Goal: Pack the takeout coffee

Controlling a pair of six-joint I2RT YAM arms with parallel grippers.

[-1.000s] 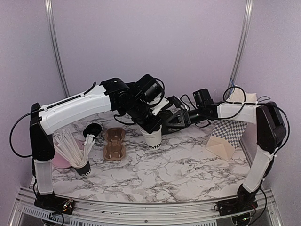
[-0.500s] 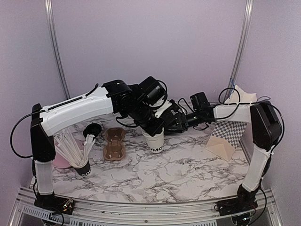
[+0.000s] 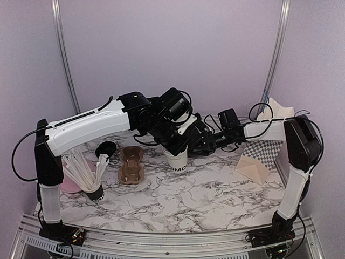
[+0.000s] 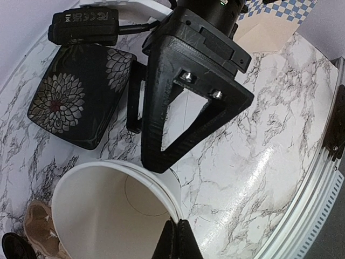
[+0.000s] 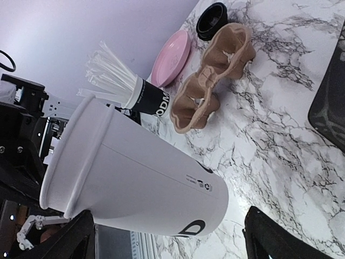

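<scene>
A white paper coffee cup (image 3: 176,159) with dark lettering is held upright in the air above mid-table, its top open with no lid on. My left gripper (image 3: 173,144) comes down from above and is shut on the cup's rim; the left wrist view shows the fingertips (image 4: 177,240) pinching the rim of the empty cup (image 4: 108,216). From the right, my right gripper (image 3: 197,141) is open with its jaws either side of the cup (image 5: 135,183). Its fingers (image 5: 280,237) stand apart from the cup's wall. A black lid (image 3: 106,148) lies far left.
A brown cardboard cup tray (image 3: 131,164) lies left of the cup. A black cup of white sticks (image 3: 91,189) and a pink plate (image 3: 69,184) sit at the near left. A checkered paper bag (image 3: 259,156) stands right. A dark floral pouch (image 4: 81,97) lies behind the cup.
My right arm has reached leftward until its open jaws flank the cup. The left gripper has stayed shut on the rim, and the cup has barely shifted.
</scene>
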